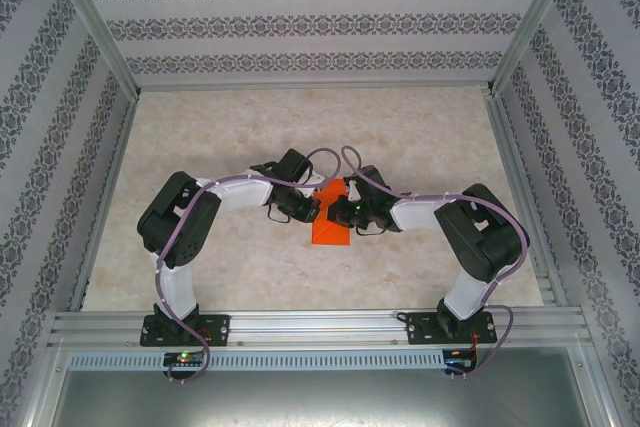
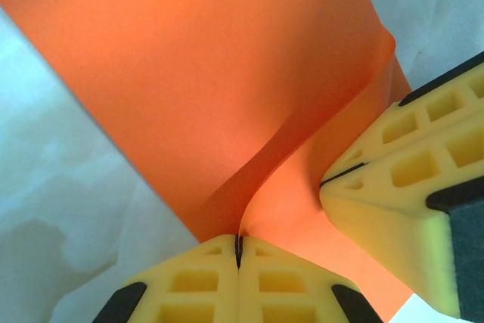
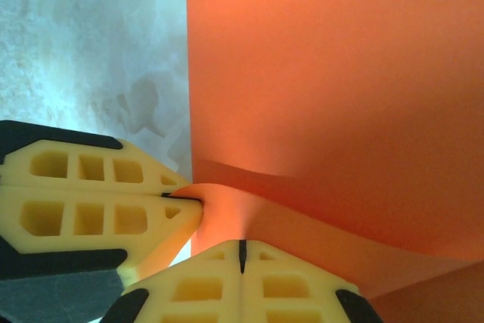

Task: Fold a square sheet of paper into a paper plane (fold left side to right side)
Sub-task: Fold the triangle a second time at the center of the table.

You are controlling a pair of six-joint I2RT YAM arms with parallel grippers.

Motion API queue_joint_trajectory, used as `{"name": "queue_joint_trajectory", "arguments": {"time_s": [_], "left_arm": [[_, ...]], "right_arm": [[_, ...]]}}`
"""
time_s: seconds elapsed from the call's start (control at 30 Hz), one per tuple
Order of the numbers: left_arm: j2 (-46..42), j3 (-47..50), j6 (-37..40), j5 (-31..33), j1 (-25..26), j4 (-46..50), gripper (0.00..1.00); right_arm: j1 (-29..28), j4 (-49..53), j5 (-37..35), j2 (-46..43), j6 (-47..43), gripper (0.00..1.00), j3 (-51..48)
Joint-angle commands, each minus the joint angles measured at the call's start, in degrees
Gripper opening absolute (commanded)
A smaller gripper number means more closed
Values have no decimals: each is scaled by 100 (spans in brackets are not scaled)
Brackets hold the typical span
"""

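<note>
Left pincer (image 2: 238, 251) and right pincer (image 3: 242, 255) both have their yellow fingertips pressed together, each apparently clamped on the near edge of the square sheet of paper (image 2: 212, 73). They sit close side by side, with their tips almost meeting at an angle.

The bright orange, unmarked paper lies near the middle of the tabletop (image 1: 250, 127), between the two wrists. Most of it rests flat. Where the pincers grip it, the edge is drawn up into a soft ridge that curves back down to the surface.

As a judgement, the step in hand is the end of a fold: the edge has been carried over, still gripped and slightly raised, and no sharp crease shows yet. The next move seems to call for the left pincer to let go of that edge, keeping it square with the far edge. The paper would then need laying down and pressing flat. If the pincers pulled apart, the thin paper might tear or skew.

From above, the paper is a small orange shape half covered by the wrists, so the grip itself is hidden. That view does give the paper's place on the pale marbled tabletop and both arms bent inward from the metal rail (image 1: 320, 325). The wrist cameras show the closed seams, the raised ridge and the neighbouring pincer.
</note>
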State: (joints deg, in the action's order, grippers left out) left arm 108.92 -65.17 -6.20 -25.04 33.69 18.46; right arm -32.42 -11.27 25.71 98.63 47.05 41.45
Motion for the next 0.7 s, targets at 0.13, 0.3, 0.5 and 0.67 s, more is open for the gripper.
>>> {"name": "queue_joint_trajectory", "arguments": {"time_s": [0.13, 0.3, 0.5, 0.67], "left_arm": [[134, -78, 154, 52, 39, 141, 0], [130, -112, 147, 62, 41, 167, 0], [122, -145, 111, 28, 42, 178, 2], [-198, -131, -13, 8, 41, 141, 10]], "right_arm": [[-19, 274, -276, 16, -237, 3, -53], [17, 318, -321, 42, -262, 3, -100], [52, 362, -321, 95, -265, 3, -155], [53, 406, -349, 137, -261, 3, -190]]}}
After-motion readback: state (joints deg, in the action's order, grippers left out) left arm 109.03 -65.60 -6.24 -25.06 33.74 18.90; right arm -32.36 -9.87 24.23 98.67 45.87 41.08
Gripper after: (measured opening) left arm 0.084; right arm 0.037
